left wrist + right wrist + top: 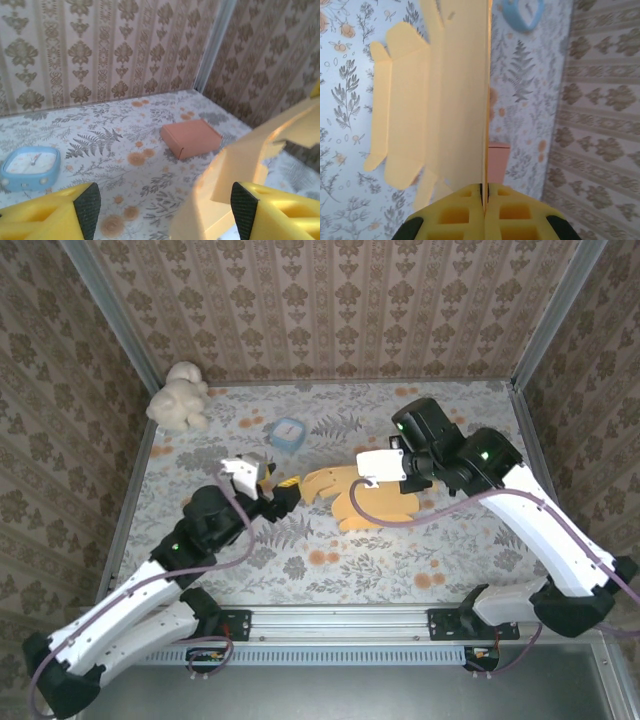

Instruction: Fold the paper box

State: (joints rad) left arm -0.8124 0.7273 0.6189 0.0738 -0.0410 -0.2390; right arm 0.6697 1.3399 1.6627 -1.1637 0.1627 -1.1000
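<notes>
The flat yellow-orange paper box blank (360, 502) is held up above the counter (330, 570), 1 panel raised on edge and pinched in the clenched right pincer (484, 192). The left pincer (166, 207) hangs released at the blank's left end, card just beyond its pads. If it clamps off the crease or tugs sideways, the thin card could buckle or slip from the right grip.

A staged robot test booth is shown. A flower-patterned desk (300, 575) is enclosed by wallpapered panels (330, 310) held in metal posts (112, 315). A left arm (120, 615) and a right arm (560, 530) are bolted to a rail (340, 618).
</notes>
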